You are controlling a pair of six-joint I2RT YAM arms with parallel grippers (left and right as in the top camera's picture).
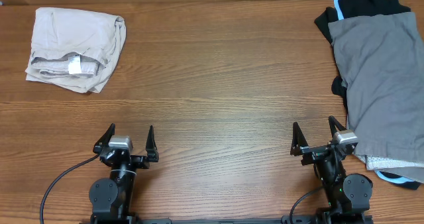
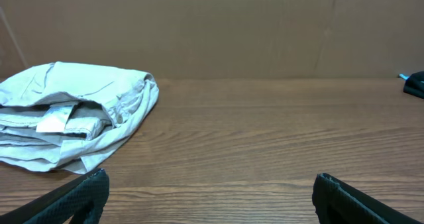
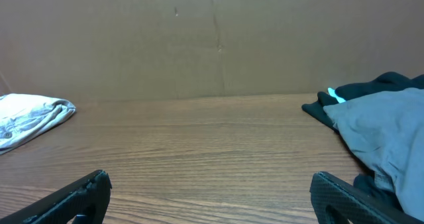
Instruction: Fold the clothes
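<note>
Item: beige shorts (image 1: 76, 48), loosely bundled at the far left corner of the counter (image 1: 218, 98), well apart from my left end effector (image 1: 131, 127) and right end effector (image 1: 313, 122), both spread wide and empty at the near edge. Step, as I judge it: reach not yet begun; next, the left one must travel out and pinch a waistband edge to draw the shorts flat. Markings: one small white label (image 1: 75, 65), unreadable.

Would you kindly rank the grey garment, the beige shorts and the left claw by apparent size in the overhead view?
1. grey garment, largest, though cut by the frame edge.
2. beige shorts, bunched up.
3. left claw, plainly smallest.
</note>
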